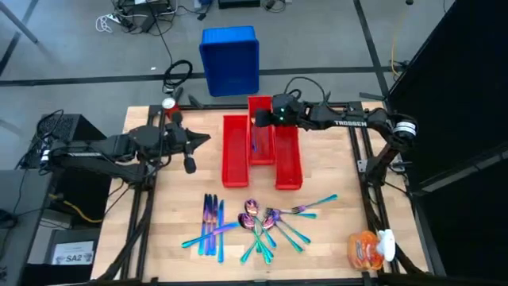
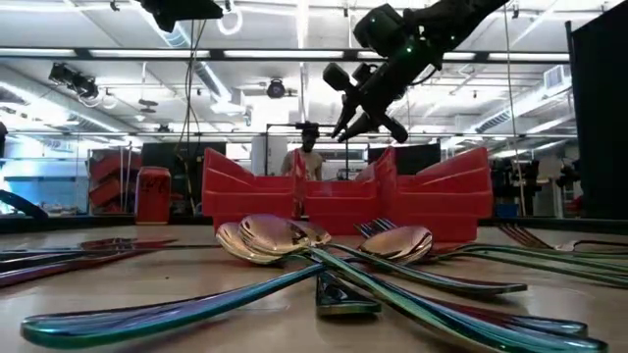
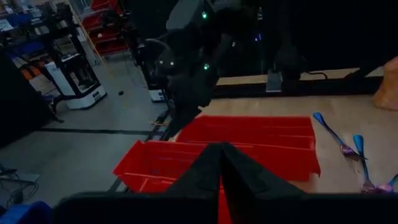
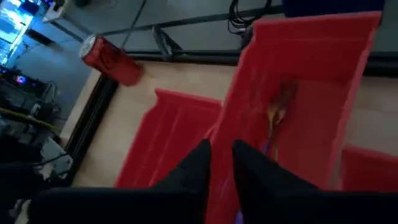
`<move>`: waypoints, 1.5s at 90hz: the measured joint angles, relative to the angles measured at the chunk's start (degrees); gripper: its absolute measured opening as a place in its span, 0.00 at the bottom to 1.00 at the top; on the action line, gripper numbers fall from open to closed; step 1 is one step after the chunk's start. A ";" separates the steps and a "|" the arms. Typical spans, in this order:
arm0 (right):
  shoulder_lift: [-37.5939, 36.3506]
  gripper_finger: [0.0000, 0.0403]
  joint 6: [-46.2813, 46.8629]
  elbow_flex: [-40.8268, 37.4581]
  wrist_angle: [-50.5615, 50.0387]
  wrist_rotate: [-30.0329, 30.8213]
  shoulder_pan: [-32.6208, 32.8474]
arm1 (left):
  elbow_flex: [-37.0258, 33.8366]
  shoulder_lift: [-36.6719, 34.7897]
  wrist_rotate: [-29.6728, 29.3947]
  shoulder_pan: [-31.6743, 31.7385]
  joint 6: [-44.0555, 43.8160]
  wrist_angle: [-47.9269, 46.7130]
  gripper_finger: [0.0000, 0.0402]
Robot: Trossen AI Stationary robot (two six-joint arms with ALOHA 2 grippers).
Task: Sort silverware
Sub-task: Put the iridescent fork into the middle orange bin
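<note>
- The right gripper (image 1: 260, 119) hangs above the middle red bin (image 1: 260, 139), at about 12 o'clock on the worktop (image 1: 333, 171); its fingers (image 4: 199, 165) sit close with only a thin slit between them and nothing held.
- One piece of silverware (image 4: 277, 115) already lies inside that middle bin.
- Three red bins stand side by side: the left bin (image 1: 234, 151), the middle one set farther back, and the right bin (image 1: 288, 159).
- The remaining silverware (image 1: 258, 222) lies loose toward 6 o'clock: a row of knives (image 1: 212, 218), a tangle of spoons and forks (image 1: 270, 226) beside them, with handles fanning toward 3 o'clock.
- A strip of bare wood separates the bins from the pile.
- The left gripper (image 1: 202, 141) waits at 9 o'clock, just left of the bins, its fingers pressed together and empty.
- A red can (image 4: 112, 59) lies near the far left corner, close to the edge.
- An orange-and-white object (image 1: 369, 248) sits at the near right corner.
- A blue bin (image 1: 230, 57) stands on the floor beyond the far edge.
</note>
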 joint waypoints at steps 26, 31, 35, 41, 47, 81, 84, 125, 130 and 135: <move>-5.00 0.28 -11.38 0.04 2.84 -16.90 0.27 | -0.01 0.00 0.01 0.00 -0.01 0.02 0.00; -7.03 0.29 -12.28 0.06 3.60 -20.18 2.14 | 0.00 0.00 0.00 -0.01 0.00 0.07 0.00; -9.08 0.29 -13.06 0.07 3.17 -21.21 4.30 | 0.00 0.02 0.00 0.01 0.00 -0.01 0.00; -12.27 0.30 -15.17 0.07 2.08 -21.19 8.49 | 0.00 0.02 0.02 0.01 -0.01 0.07 0.00; -15.39 0.30 -18.05 0.16 -1.09 -20.18 13.47 | 0.00 0.02 0.02 0.01 -0.01 0.04 0.00; -17.02 0.24 -24.02 0.15 -30.77 0.45 47.19 | 0.00 0.02 0.00 0.01 0.01 0.04 0.00; -16.19 0.24 -24.15 0.13 -31.91 0.45 49.19 | 0.00 0.02 0.00 0.00 -0.01 0.02 0.00; -4.78 0.10 -11.48 0.11 -44.25 2.61 55.04 | 0.00 0.02 0.00 0.00 -0.01 0.06 0.00; -3.18 0.10 -10.99 0.11 -47.24 1.74 53.91 | 0.00 0.02 0.02 0.01 0.01 0.04 0.00; -1.72 0.11 -11.18 0.11 -49.40 1.38 52.97 | 0.00 0.02 0.01 -0.01 -0.01 0.04 0.00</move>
